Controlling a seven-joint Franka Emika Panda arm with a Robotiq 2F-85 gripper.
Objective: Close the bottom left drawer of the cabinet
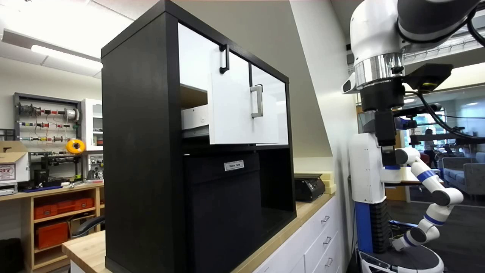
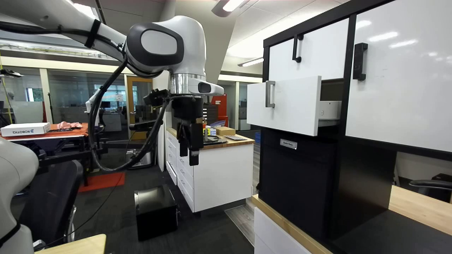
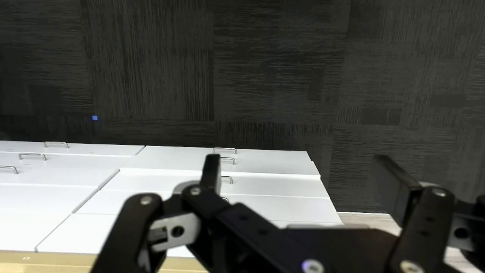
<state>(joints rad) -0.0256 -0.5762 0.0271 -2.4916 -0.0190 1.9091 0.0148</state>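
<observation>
The cabinet is tall and black with white fronts, and it stands on a wood-topped counter; it also shows in an exterior view. Its lower left drawer is pulled out, with a silver vertical handle on its white front; it also shows in an exterior view. The white front above it, with a black handle, is shut. My gripper points down, apart from the drawer and out in front of the cabinet; it also shows in an exterior view. In the wrist view my gripper is open and empty. Drawer and cabinet are out of the wrist view.
A black labelled panel fills the bay below the drawer. White counter drawers with metal handles lie below the gripper, beside dark carpet. A black device sits on the counter beside the cabinet. Another white counter stands farther back.
</observation>
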